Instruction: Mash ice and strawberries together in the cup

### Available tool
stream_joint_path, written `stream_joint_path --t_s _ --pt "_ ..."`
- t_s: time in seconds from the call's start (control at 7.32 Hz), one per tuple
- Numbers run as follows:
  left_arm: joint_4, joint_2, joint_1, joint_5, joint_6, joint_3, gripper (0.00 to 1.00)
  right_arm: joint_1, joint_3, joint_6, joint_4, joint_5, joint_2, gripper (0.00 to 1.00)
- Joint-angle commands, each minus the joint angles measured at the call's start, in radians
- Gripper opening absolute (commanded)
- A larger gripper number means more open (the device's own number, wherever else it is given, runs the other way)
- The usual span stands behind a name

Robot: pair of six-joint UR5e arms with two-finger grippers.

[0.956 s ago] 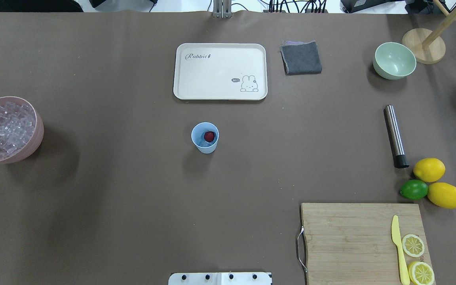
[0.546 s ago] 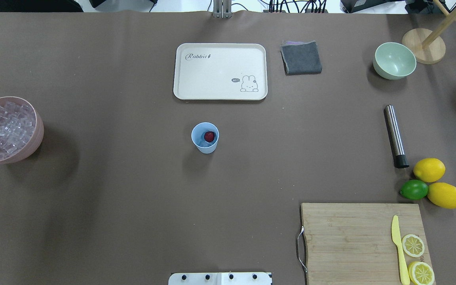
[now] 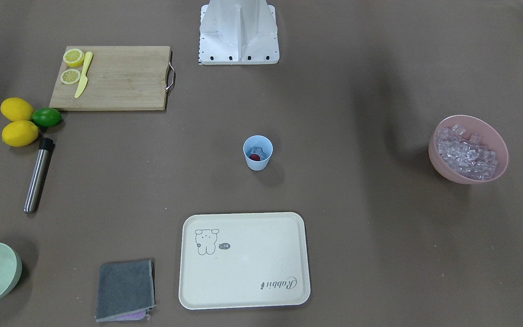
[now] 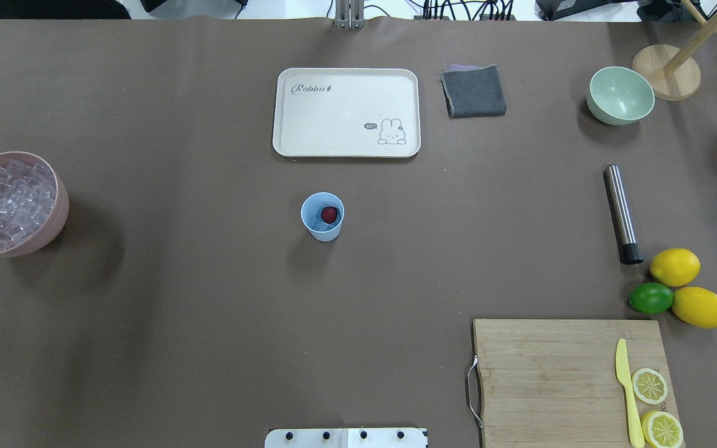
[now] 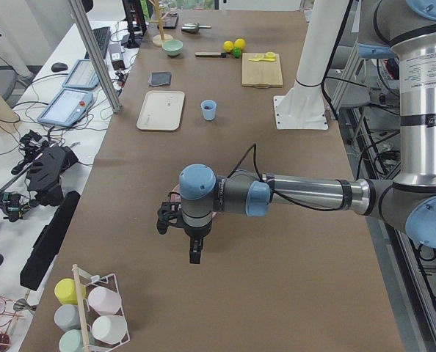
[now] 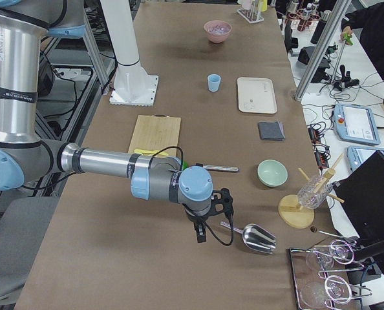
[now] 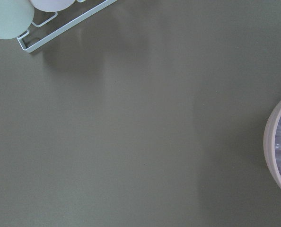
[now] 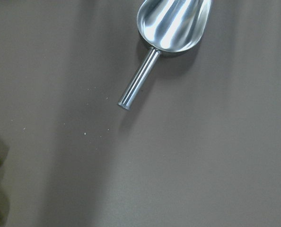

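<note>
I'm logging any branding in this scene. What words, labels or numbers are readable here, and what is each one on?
"Rabbit", in script lettering, printed in one corner of the cream tray.
The small speech bubble beside the tray's bunny drawing holds lettering that is too small to read.
No other text can be read in any view.

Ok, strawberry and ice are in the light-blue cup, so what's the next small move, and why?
Probably move the right gripper over the steel rod with the black tip, ready to grasp it. The light-blue plastic cup already holds the red strawberry and clear ice cubes, the rod lies untouched on that arm's side, and the gripper hangs near a metal scoop instead.
</note>
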Motion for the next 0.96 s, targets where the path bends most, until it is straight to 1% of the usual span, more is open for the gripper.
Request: stream_joint_path --t_s 0.0,0.14,0.55,0.68,0.82 --pt "-0.002 0.009 -0.003 -0.002 0.001 -0.011 0.98 -0.003 -0.007 -0.006 0.011 0.001 -0.026 1.0" --pt "-0.002 0.0 -0.003 -0.002 0.001 -0.011 0.98 -0.009 -0.002 -0.005 -0.002 -0.045 -0.02 1.0" --pt "-0.003 -0.014 -0.005 -0.005 0.005 -0.011 0.98 -0.006 0.004 -0.001 -0.003 -0.068 -0.033 1.0" --pt "-0.003 -0.015 -0.009 -0.073 0.007 -0.005 0.98 -0.021 0.016 0.002 -0.038 -0.093 -0.021 1.0" --pt "0.0 -0.029 -0.014 -0.116 0.007 0.009 0.98 -0.024 0.053 0.003 -0.086 -0.091 -0.003 1.0"
